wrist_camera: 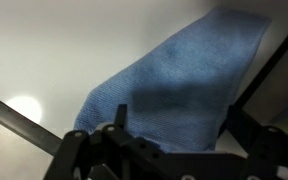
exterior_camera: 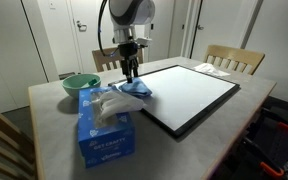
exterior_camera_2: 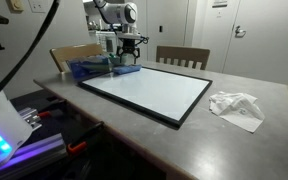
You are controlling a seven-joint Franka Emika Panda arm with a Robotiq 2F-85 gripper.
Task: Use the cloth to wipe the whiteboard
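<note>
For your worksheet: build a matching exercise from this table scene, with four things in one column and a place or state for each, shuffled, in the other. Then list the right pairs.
Things:
1. cloth
2. whiteboard
3. tissue box
4. gripper

Place or state:
A. open, just above the cloth
B. lies flat, thin black frame
C. white tissue sticks out of its top
D. blue, on a corner of the board

Pairs: 1-D, 2-B, 3-C, 4-A
</note>
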